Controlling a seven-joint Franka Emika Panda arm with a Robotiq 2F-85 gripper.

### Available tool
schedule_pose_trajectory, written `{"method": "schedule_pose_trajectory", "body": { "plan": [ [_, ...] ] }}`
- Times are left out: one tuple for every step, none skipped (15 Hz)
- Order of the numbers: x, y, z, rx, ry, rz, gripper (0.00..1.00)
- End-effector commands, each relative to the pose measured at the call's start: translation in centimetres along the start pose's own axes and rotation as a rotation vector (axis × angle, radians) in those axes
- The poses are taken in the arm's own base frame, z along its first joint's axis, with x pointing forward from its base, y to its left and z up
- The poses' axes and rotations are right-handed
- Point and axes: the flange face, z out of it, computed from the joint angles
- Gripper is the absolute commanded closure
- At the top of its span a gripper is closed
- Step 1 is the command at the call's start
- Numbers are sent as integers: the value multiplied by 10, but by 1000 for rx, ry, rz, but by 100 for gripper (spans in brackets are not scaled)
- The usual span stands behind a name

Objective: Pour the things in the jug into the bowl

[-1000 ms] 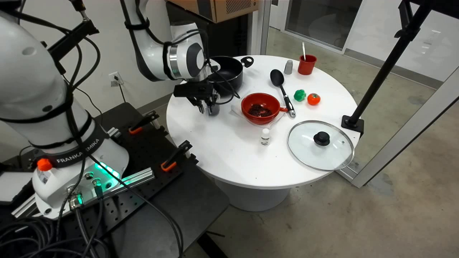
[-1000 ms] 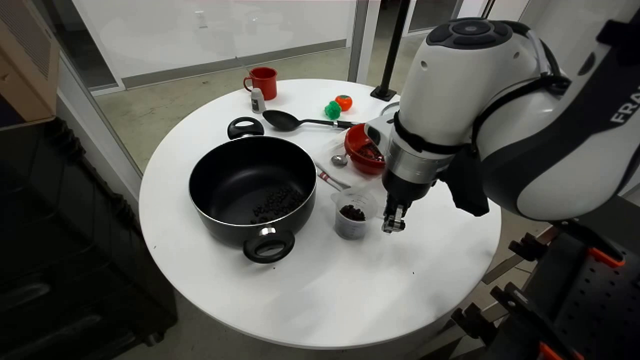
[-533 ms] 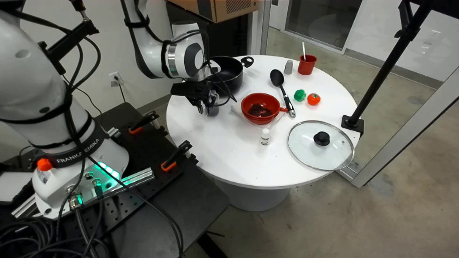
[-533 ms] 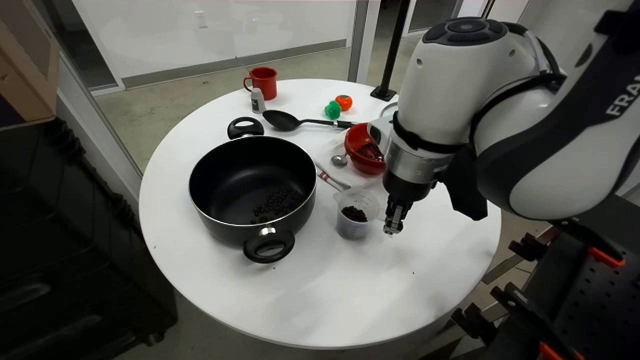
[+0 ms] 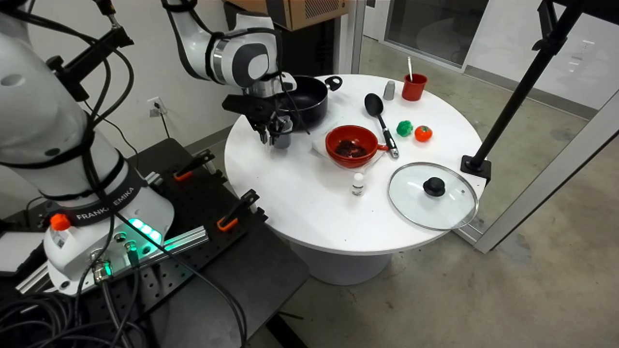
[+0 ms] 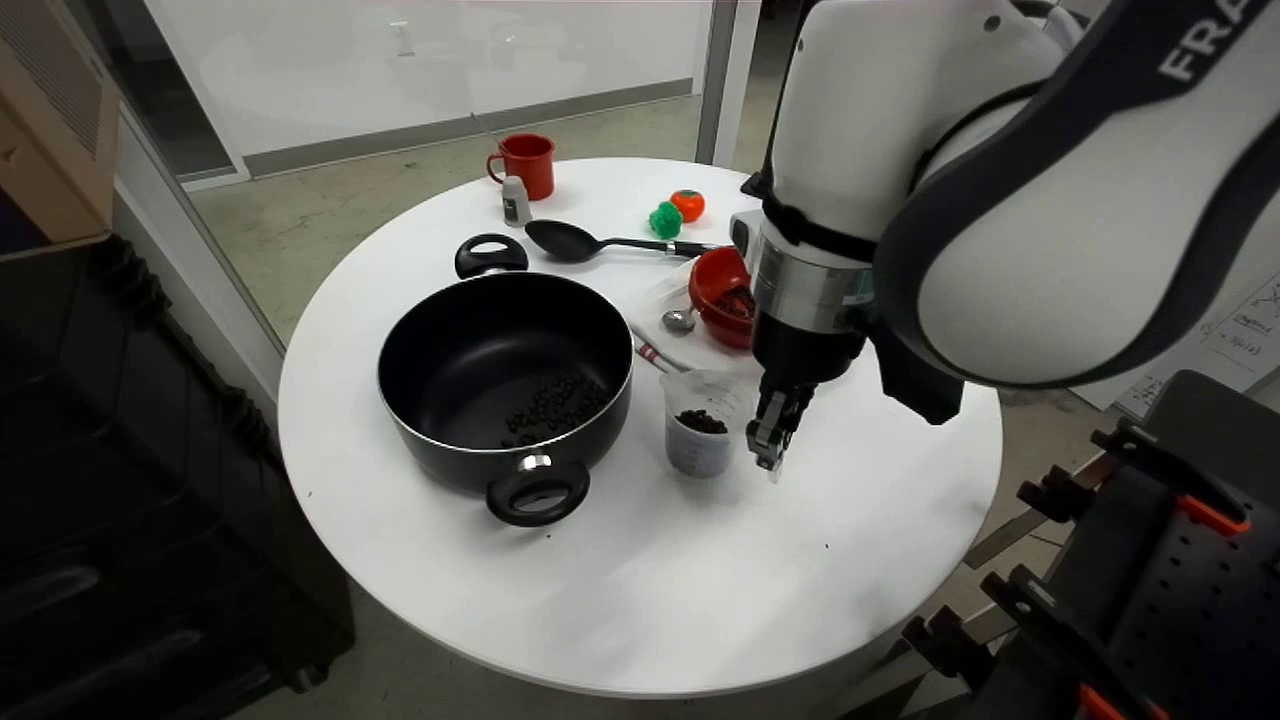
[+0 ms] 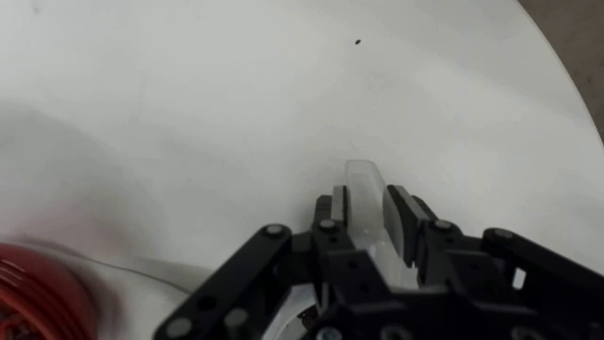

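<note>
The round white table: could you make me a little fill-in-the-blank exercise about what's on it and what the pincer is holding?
1. The pincer is closed on the ____ of the jug.
2. The bowl, like the mug, is coloured ____.
3. The black pot has ____ loop handles.
4. The small lump right beside the orange tomato is coloured ____.

Missing words: handle; red; two; green.
</note>
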Motion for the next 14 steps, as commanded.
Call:
{"method": "schedule_pose_trajectory", "body": {
  "plan": [
    [4, 12, -24, 58, -17, 77, 94],
    [5, 18, -28, 83, -25, 107, 94],
    [6, 26, -33, 114, -35, 130, 94],
    [7, 33, -38, 138, -38, 154, 94],
    [6, 42, -44, 166, -42, 180, 94],
    [7, 49, -50, 193, -44, 205, 94],
    [7, 59, -57, 216, -47, 235, 94],
    [8, 69, -64, 232, -52, 267, 94],
    [9, 77, -71, 245, -57, 295, 94],
    [9, 86, -78, 256, -62, 319, 94],
    [10, 93, -85, 269, -69, 335, 94],
    [10, 100, -93, 288, -76, 350, 94],
    [11, 108, -99, 305, -83, 369, 94],
    [13, 117, -105, 322, -97, 386, 94]
  ]
}}
